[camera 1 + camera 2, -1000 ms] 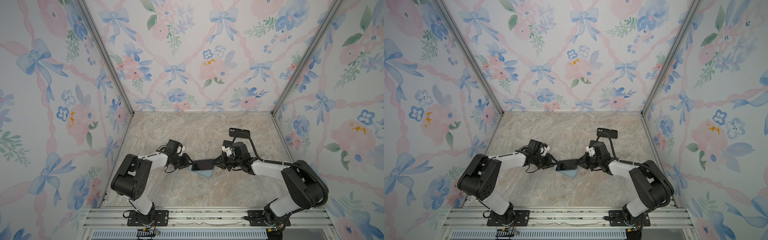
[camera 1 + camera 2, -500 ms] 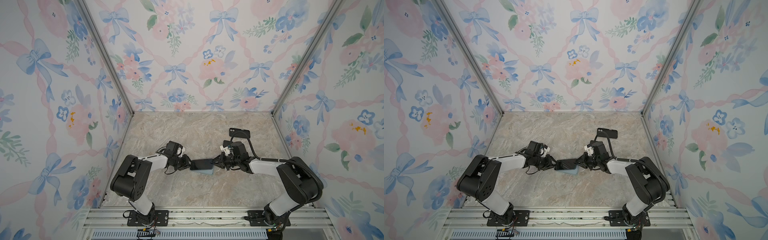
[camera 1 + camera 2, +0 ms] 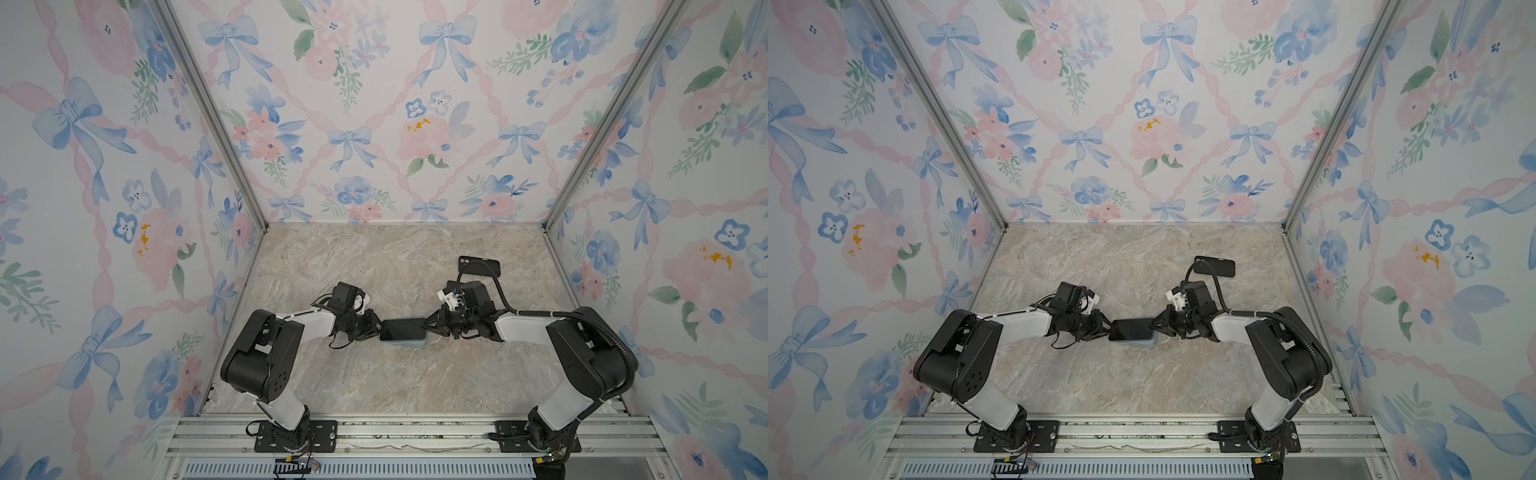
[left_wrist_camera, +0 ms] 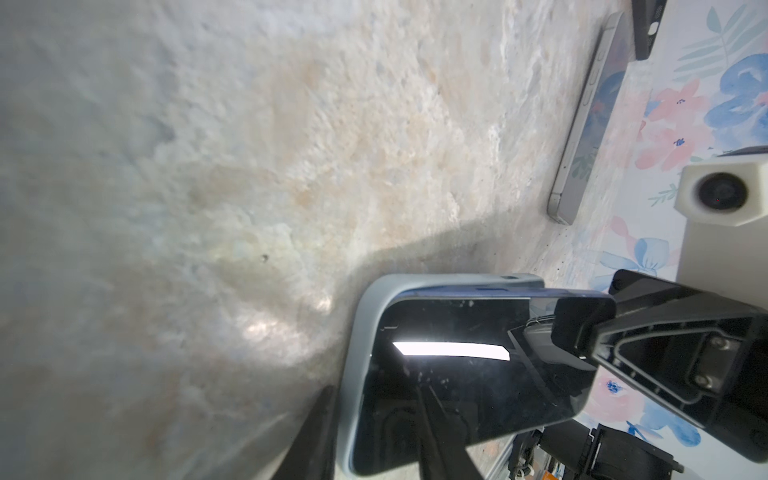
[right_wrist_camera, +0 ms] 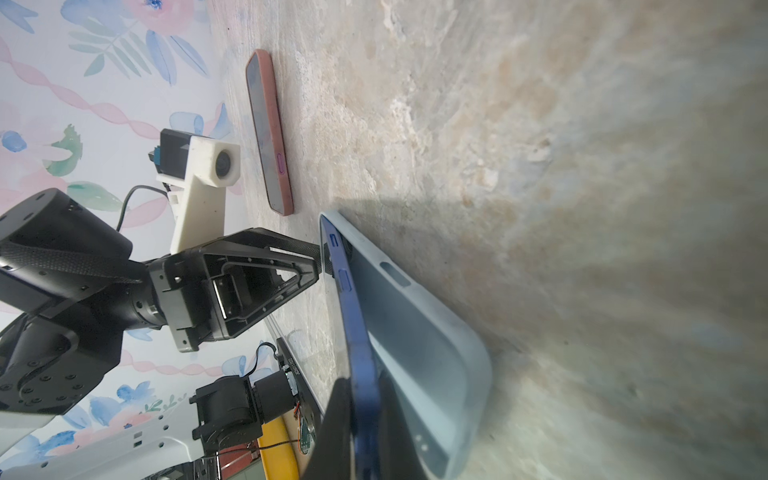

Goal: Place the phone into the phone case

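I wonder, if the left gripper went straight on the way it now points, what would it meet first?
Most likely the near end of the phone case, with the phone tilted into it; the fingertips of the left gripper flank that end.

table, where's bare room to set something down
Widest: front table, between the arm bases and the case. Also the back strip under the wall, left of the black slab. Crowded: centre, where left claw and right claw flank the phone.
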`<state>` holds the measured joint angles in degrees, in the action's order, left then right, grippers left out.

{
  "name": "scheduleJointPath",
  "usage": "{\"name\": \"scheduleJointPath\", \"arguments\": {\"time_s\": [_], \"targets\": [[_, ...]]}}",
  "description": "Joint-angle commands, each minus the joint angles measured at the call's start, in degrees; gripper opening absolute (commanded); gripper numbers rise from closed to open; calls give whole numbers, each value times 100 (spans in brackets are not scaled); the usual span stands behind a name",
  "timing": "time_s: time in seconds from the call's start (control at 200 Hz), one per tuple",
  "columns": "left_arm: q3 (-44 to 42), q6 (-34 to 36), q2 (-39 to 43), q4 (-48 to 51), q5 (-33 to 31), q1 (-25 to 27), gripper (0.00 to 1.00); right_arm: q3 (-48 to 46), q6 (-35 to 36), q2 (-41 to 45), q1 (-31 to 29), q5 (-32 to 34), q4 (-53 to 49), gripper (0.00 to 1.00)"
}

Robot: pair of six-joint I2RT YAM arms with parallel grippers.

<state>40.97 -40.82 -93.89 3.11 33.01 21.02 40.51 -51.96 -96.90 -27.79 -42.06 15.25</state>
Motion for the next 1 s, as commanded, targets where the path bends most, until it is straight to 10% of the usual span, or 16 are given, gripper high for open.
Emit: {"name": "scheduleJointPath", "arguments": {"time_s": [0.0, 0.665, 0.995], "targets": [[-20, -61, 120, 66, 157, 86, 33, -96, 139, -372, -107, 366, -799, 1], [78, -239, 278, 66, 3, 474, 33, 18, 36, -690, -367, 617, -721, 20], [-109, -165, 425, 81, -51, 339, 33, 600, 590, 1, -468, 1350, -2343, 36]]}}
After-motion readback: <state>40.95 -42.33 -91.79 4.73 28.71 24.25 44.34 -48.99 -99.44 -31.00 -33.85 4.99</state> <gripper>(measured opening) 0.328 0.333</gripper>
